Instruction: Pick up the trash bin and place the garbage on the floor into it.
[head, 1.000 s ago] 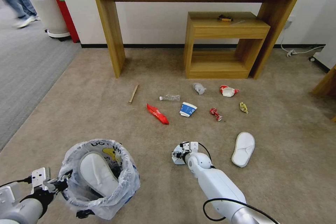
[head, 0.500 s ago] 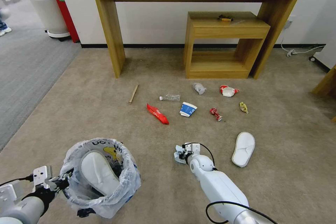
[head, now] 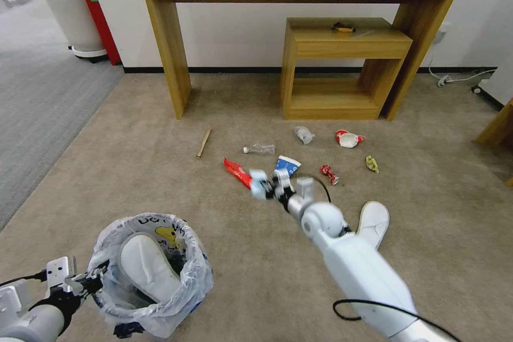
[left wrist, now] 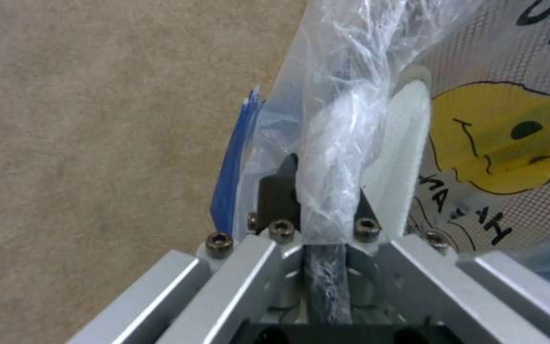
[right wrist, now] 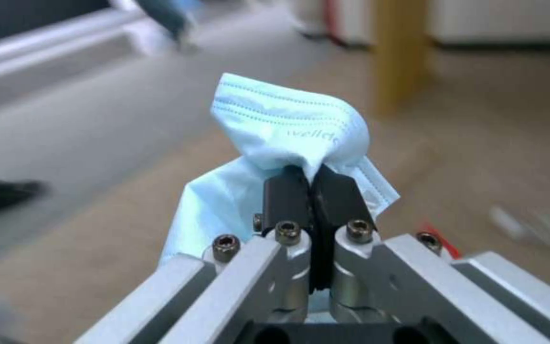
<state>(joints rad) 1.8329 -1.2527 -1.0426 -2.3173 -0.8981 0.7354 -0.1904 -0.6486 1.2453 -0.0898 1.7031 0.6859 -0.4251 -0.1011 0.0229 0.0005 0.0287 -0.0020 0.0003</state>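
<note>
face mask (right wrist: 288, 129): "wellc…", cut off | bin bag (left wrist: 479, 143): black letters, unreadable

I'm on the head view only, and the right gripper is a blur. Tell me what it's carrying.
Observer: The right gripper is shut on a pale-blue face mask, pinched at a bunched fold, with the rest hanging loose.
Operator: Report the left gripper's hold on the trash bin.
Observer: The left gripper is shut on the bin's rim, with the twisted plastic liner clamped between its fingers.
Operator: Say what sits just inside that rim.
Observer: A white slipper stands on edge right beside the clamped rim, against the liner's yellow face print.
</note>
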